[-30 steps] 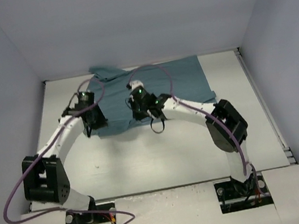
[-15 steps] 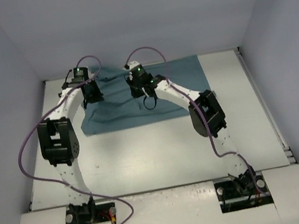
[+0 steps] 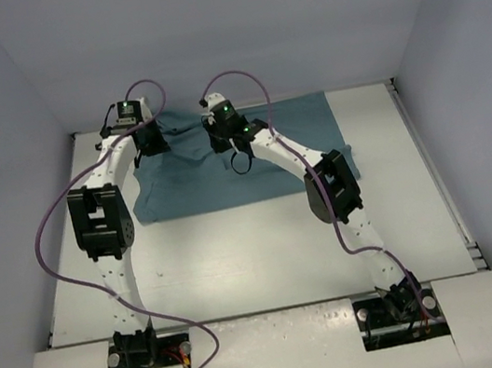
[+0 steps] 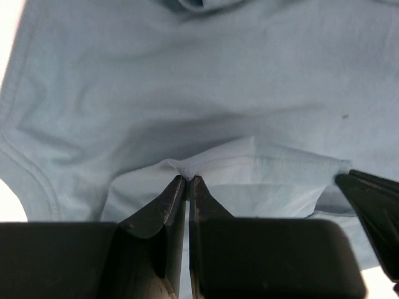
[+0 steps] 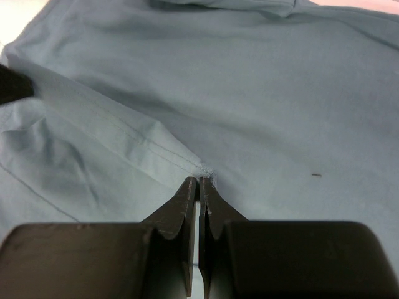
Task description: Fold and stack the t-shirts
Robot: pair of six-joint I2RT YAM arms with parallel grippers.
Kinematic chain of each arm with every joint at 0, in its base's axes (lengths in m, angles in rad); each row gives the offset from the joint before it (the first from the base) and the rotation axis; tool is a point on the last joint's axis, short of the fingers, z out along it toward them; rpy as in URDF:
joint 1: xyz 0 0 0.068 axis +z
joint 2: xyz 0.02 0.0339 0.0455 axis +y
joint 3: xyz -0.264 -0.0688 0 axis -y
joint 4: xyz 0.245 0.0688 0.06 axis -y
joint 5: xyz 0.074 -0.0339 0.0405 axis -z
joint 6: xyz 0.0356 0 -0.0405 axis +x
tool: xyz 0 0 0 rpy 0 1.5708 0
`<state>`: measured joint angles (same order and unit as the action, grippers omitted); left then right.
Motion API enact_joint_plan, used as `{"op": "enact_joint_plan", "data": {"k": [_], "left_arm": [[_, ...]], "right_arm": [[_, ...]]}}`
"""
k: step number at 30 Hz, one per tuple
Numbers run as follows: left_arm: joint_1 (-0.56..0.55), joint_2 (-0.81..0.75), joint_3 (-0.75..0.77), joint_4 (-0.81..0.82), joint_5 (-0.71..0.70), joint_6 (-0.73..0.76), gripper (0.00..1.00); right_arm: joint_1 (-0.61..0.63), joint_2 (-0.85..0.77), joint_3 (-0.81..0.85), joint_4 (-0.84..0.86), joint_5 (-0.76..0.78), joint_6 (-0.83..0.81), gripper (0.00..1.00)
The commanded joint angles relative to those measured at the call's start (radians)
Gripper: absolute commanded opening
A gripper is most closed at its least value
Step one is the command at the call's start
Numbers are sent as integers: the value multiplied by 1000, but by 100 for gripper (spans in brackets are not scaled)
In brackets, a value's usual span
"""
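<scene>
you have the left tool and the right tool each clamped on a hem fold of the teal t-shirt, whose far edge your arms partly hide.

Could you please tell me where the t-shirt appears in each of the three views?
Top external: t-shirt at the far middle of the table.
Left wrist: fills the frame; left gripper pinches its hem.
Right wrist: fills the frame; right gripper pinches the same hem.
Shared landmark: that stitched hem, stretched between the grippers.
</scene>
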<state>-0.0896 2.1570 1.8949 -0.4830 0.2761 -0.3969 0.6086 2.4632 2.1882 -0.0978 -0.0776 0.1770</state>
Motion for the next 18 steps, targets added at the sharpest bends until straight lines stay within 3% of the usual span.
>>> {"op": "enact_joint_plan", "data": {"k": [1, 18], "left_arm": [[19, -26, 62, 45, 41, 10, 0], [45, -42, 11, 70, 111, -39, 0]], "right_arm": [[-9, -2, 53, 36, 9, -21, 0], [-33, 27, 77, 49, -4, -47, 0]]}}
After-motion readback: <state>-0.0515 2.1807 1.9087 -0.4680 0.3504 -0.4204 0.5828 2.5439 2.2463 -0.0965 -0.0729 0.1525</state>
